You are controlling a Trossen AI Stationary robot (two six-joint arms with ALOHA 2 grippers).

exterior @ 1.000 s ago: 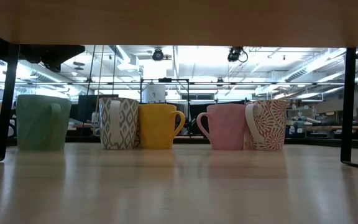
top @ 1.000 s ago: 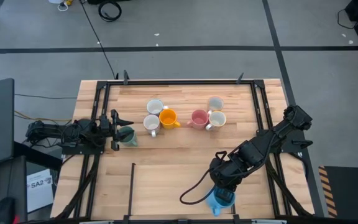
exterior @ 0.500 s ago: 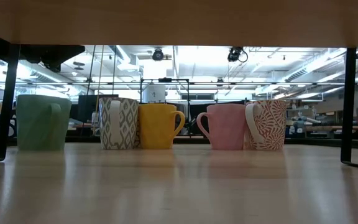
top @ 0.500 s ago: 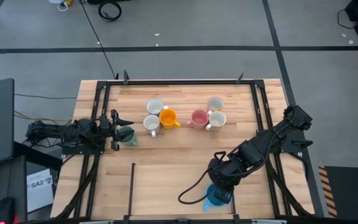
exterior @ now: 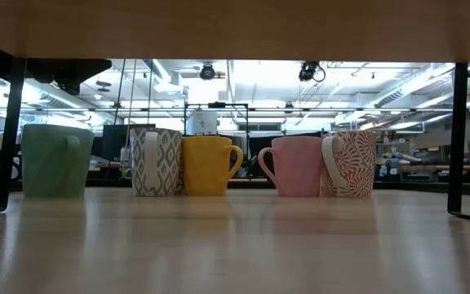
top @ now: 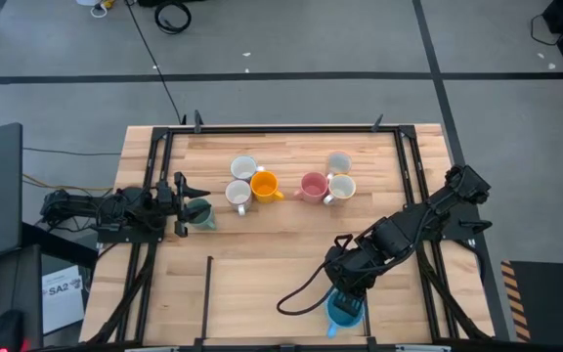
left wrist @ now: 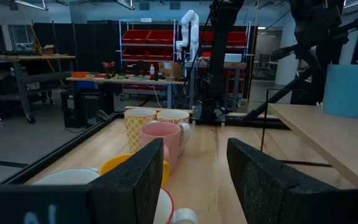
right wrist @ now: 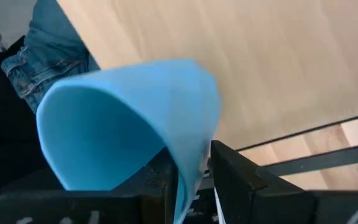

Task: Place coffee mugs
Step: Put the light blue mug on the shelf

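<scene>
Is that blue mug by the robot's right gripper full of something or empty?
Empty. The right wrist view looks straight into the blue mug and shows only bare blue inside, with the right gripper's fingers part open on either side of its rim.

Grey floor (top: 291, 39), red-bin shelving (left wrist: 151, 56), ceiling lights.

"SA2" on a white label (top: 64, 287) left of the table (top: 281, 256).
</scene>
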